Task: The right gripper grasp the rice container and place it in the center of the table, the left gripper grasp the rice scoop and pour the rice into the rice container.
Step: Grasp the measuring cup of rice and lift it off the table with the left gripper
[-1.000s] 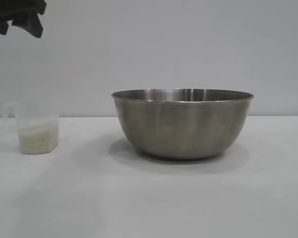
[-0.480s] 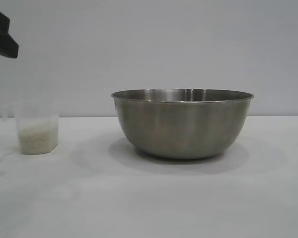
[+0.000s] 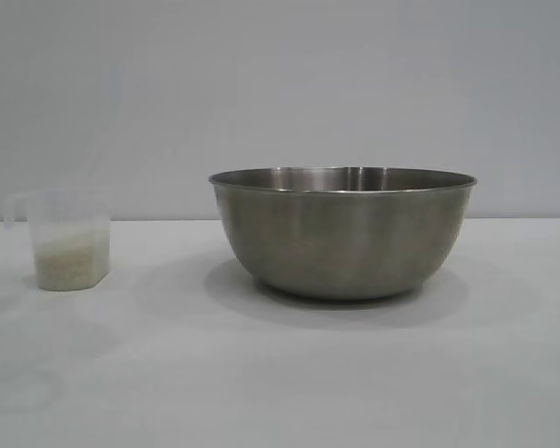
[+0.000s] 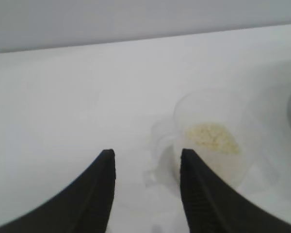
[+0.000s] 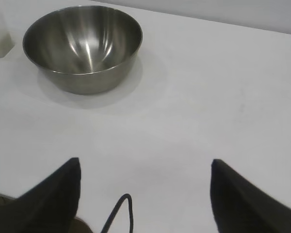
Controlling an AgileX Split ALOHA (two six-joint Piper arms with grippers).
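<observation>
The rice scoop (image 4: pixel 211 145) is being approached beside the rice container (image 3: pixel 343 231) by the left gripper (image 4: pixel 146 191), fingers parted and empty; a misaligned closing is risking tipping it. The right gripper (image 5: pixel 145 194) is being held wide, well apart

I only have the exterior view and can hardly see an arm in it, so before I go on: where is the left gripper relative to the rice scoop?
Observer: The left gripper is open just short of the rice scoop; nothing sits between its fingers.
Operator: Which way does the scoop's handle face?
Observer: The handle faces the gripper, roughly in line with the gap between the fingertips.
Operator: And the right arm?
Observer: The right gripper is wide open over bare table, well clear of the rice container.
Operator: Any rice in the container?
Observer: None; the rice is all in the scoop.
</observation>
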